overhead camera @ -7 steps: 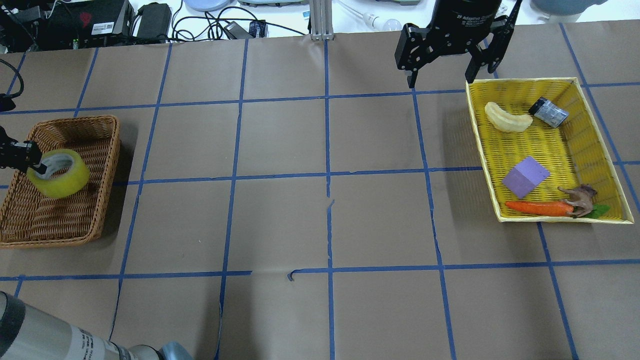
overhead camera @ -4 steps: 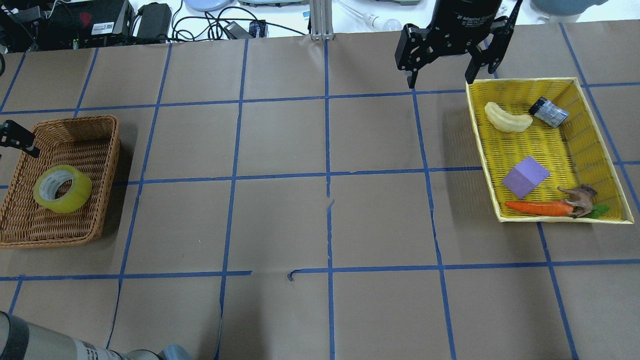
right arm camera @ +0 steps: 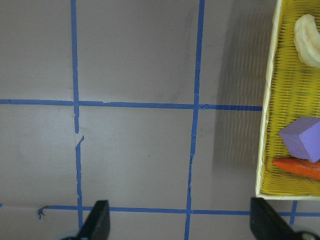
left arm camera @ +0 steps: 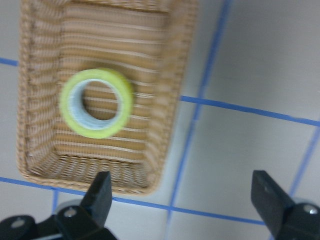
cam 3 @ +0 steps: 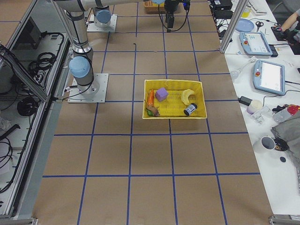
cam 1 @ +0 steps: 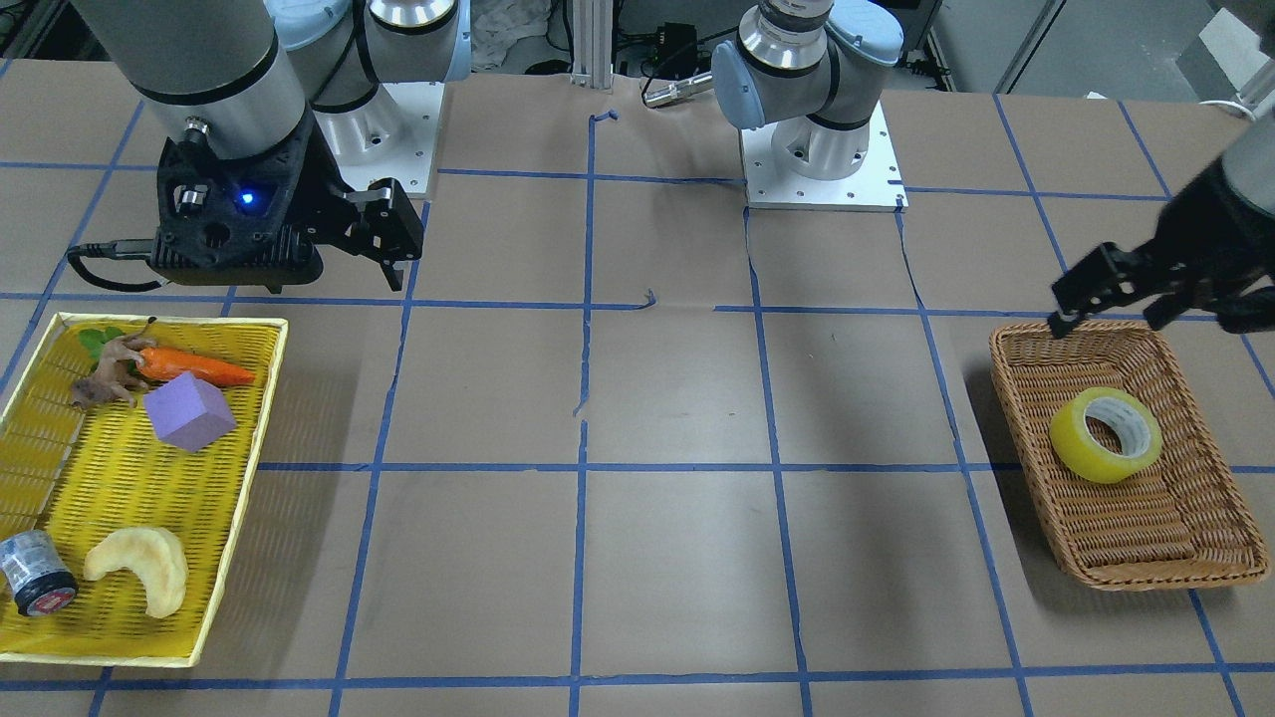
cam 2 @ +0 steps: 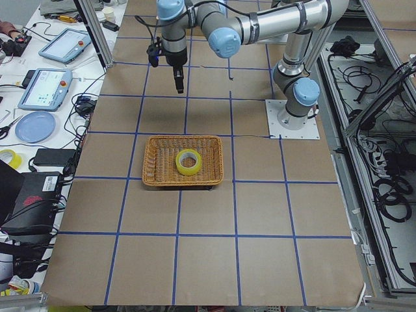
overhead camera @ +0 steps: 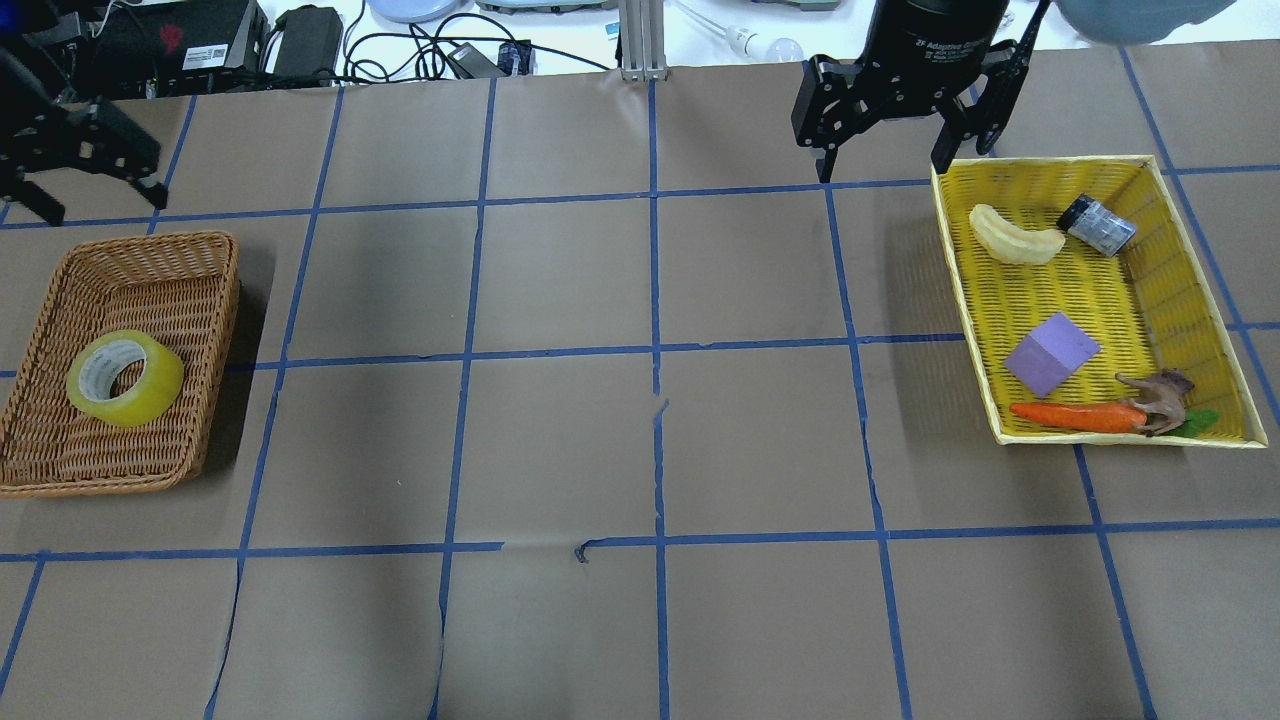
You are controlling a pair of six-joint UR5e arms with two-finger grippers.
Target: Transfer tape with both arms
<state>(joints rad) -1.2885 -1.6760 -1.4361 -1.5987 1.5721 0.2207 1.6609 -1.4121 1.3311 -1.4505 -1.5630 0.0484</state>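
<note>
The near stretch of the worktop point(overhead camera: 640, 620) is brown paper crossed by blue lines. Farther out on the robot's left, the tape point(overhead camera: 125, 378) lies flat on the floor of a basket point(overhead camera: 222, 340), with nothing touching it. On the right, a tray point(overhead camera: 1110, 290) holds small items. The left gripper point(overhead camera: 105, 205) hangs high near the basket, jaws wide apart and empty. The right gripper point(overhead camera: 882, 168), equally spread and empty, hangs by the tray's far-left corner.
</note>
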